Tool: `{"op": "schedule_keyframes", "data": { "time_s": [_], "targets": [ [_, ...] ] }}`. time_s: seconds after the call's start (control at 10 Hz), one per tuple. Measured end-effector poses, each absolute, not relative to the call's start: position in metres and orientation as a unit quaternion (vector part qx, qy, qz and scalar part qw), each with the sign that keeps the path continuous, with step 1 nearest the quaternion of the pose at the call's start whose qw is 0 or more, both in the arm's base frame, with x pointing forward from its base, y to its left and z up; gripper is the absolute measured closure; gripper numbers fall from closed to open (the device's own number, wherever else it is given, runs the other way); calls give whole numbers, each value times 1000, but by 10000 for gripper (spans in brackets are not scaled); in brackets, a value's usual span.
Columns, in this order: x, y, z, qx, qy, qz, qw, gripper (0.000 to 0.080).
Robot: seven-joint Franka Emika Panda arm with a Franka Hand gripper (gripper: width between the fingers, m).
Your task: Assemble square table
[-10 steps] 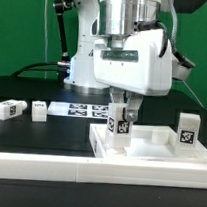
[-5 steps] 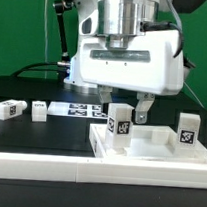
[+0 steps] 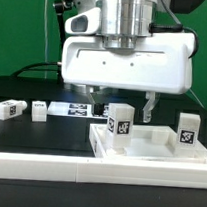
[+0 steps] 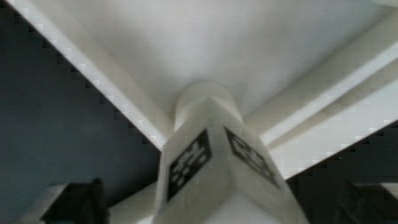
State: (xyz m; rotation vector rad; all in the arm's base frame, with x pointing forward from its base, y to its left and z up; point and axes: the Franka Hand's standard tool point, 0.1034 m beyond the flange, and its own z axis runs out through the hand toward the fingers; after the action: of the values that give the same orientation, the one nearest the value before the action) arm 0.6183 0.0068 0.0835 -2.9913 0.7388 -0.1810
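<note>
The square table's white slab (image 3: pixel 153 148) lies at the exterior view's right. One tagged white leg (image 3: pixel 118 123) stands upright on its near-left corner, and a second leg (image 3: pixel 188 132) stands on its right side. Two more legs (image 3: pixel 6 109) (image 3: pixel 38 109) lie on the black table at the left. My gripper (image 3: pixel 120 101) is open and empty, hovering just above the first leg, with a finger on each side and clear of it. In the wrist view the leg (image 4: pixel 214 150) stands on the slab (image 4: pixel 214 50) between my dark fingertips (image 4: pixel 71 202).
The marker board (image 3: pixel 79 110) lies flat behind the slab. A long white rail (image 3: pixel 77 172) runs along the front edge. The arm's base and cables stand at the back.
My gripper has opened and let go of the upright leg. The leg stays standing on the slab.
</note>
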Motion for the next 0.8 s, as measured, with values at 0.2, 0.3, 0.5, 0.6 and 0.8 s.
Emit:
{"op": "schedule_keyframes", "data": {
  "time_s": [0.2, 0.3, 0.5, 0.6, 0.8],
  "targets": [
    [618, 7, 84, -985, 157, -61, 23, 150],
    [618, 8, 84, -992, 111, -62, 20, 150],
    [619, 8, 84, -996, 58, -63, 17, 150],
    [619, 8, 84, -997, 28, -64, 13, 150],
    [619, 7, 84, -997, -37, -63, 4, 150]
  ]
}}
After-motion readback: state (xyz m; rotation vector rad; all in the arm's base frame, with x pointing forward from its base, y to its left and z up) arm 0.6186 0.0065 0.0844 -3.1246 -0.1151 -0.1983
